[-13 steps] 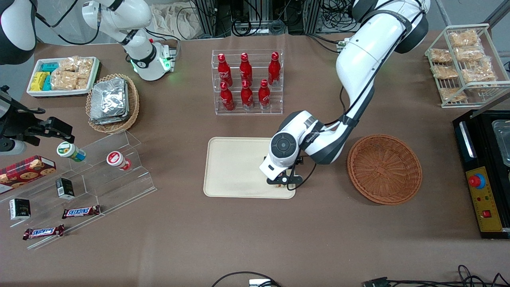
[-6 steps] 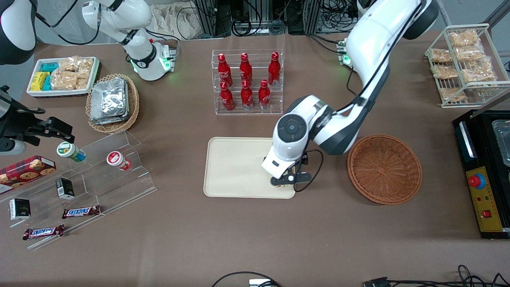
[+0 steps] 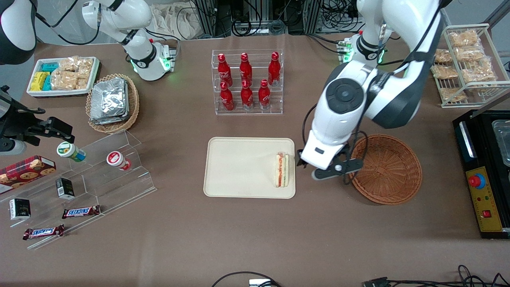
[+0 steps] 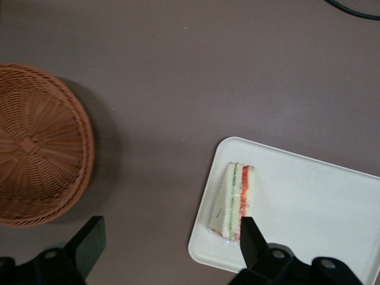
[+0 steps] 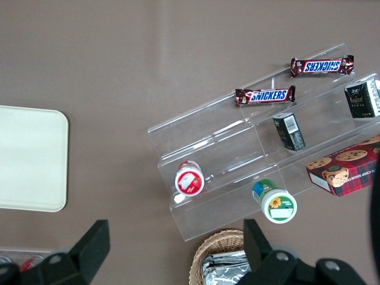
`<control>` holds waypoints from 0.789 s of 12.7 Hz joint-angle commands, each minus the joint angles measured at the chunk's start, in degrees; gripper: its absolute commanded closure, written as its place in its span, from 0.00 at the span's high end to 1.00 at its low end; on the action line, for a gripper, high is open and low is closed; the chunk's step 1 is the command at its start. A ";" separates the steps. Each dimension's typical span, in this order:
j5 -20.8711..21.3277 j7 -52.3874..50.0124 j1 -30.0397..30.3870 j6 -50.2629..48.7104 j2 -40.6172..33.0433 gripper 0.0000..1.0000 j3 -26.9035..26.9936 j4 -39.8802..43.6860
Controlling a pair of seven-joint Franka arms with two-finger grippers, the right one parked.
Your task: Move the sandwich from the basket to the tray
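The sandwich, a pale wedge with red and green filling stripes, lies on the cream tray at the tray's edge nearest the basket. The reddish-brown woven basket holds nothing. My gripper hangs raised above the bare table between tray and basket, open, with nothing between its fingers. The left wrist view looks down on the sandwich on the tray, the basket, and the open gripper over brown tabletop.
A clear rack of red bottles stands farther from the front camera than the tray. A stepped acrylic shelf, a foil-packet basket and a white snack tray lie toward the parked arm's end. A wire rack and black control box flank the basket.
My gripper was down on the tray over the sandwich. It has let go, risen and swung toward the basket. The sandwich stays on the tray, now uncovered.
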 commanded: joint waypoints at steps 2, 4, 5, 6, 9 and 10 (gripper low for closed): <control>-2.10 3.25 1.35 0.05 -8.49 1.00 1.03 -8.83; -4.81 9.73 1.27 -0.29 -12.79 1.00 4.88 -12.60; -6.74 13.25 1.01 -0.30 -15.69 1.00 7.52 -15.32; -7.54 16.07 0.83 -0.30 -18.67 1.00 9.72 -17.87; -9.65 25.47 0.91 -1.95 -24.23 1.00 15.43 -22.02; -10.10 29.50 1.09 -3.97 -24.76 1.00 17.37 -21.86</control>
